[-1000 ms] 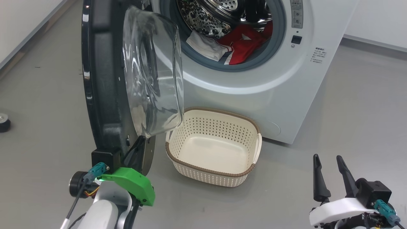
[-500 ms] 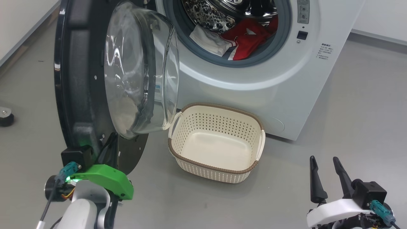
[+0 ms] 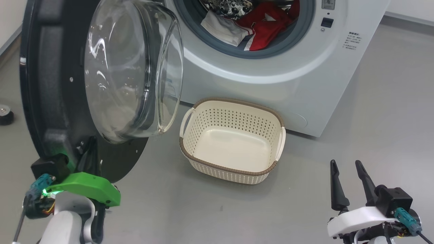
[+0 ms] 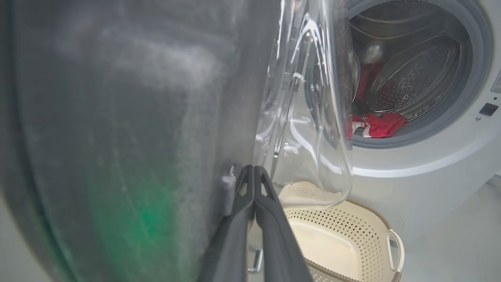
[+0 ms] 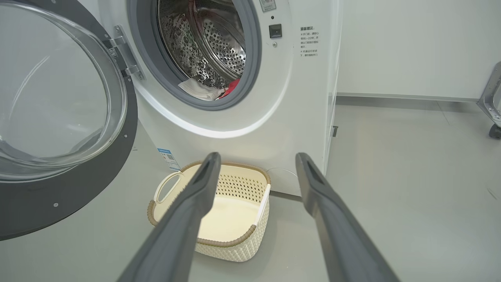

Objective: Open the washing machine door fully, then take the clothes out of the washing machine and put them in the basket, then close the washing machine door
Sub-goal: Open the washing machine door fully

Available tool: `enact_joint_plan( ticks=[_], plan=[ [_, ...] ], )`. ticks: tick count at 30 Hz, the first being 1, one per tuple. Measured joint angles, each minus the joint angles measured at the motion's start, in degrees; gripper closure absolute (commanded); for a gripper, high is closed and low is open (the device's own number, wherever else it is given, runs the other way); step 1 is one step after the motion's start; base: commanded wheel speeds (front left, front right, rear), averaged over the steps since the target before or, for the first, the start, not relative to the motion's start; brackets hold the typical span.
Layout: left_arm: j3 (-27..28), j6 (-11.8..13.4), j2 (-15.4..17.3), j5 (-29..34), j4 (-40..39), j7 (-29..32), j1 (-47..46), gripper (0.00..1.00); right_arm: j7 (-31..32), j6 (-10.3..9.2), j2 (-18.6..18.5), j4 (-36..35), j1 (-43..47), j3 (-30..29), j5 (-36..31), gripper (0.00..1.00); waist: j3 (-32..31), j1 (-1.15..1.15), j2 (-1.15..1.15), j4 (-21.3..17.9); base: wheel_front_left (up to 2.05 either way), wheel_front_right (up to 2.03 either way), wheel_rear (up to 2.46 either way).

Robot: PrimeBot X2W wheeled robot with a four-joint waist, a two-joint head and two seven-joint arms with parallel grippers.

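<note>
The washing machine door [image 3: 34, 84] stands swung out to the left, its glass bowl [image 3: 129, 67] facing the machine. My left gripper [image 3: 91, 144] is shut, empty, its fingertips [image 4: 254, 169] pressed against the door's [image 4: 117, 117] dark inner face just below the glass. In the washing machine [image 3: 271, 84], red clothes [image 3: 268, 27] and a white garment [image 3: 223, 30] lie at the drum's mouth. The cream basket [image 3: 217, 166] sits empty on the floor before the machine. My right gripper [image 3: 345, 164] hovers open at the lower right, pointing past the right side of the basket [image 5: 219, 243] and holding nothing.
Grey floor [image 3: 373, 118] spreads to the right of the machine. A small black caster foot [image 3: 5, 115] rests on the floor at the far left, behind the door. A metal frame leg with a wheel [image 5: 494, 117] stands far right by the wall.
The door has swung further open to the left, with my shut left gripper moving along against its inner face. The head view has shifted too. The right gripper has stayed open in place.
</note>
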Motion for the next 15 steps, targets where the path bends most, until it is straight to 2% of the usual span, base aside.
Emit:
enact_joint_plan(
  ticks=[15],
  plan=[
    [8.48, 0.59, 2.61, -3.49, 1.16, -1.65, -0.2, 1.0, 0.11, 0.0, -1.02, -0.88, -1.97, 0.44, -1.11, 0.0, 3.92, 0.0, 0.0, -0.26, 0.0, 0.0, 0.0]
  ],
)
